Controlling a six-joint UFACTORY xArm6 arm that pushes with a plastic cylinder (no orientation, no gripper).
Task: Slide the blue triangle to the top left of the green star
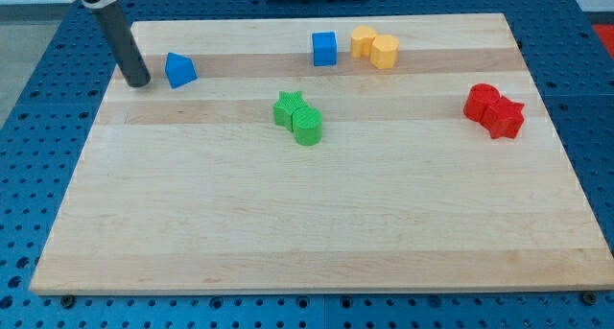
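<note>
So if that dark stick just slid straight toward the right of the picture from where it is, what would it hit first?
Most likely the blue triangle: my tip sits just to its left, apparently with a narrow gap between them.

The blue triangle is a small, solid blue block with a pointed top. It stands flat on the wooden board, near the view's top left, on a darker strip of the wood. The green star is a bright green block with short points. It lies flat, close to the middle of the board, lower and to the view's right of the blue triangle. The two blocks are well apart.
</note>
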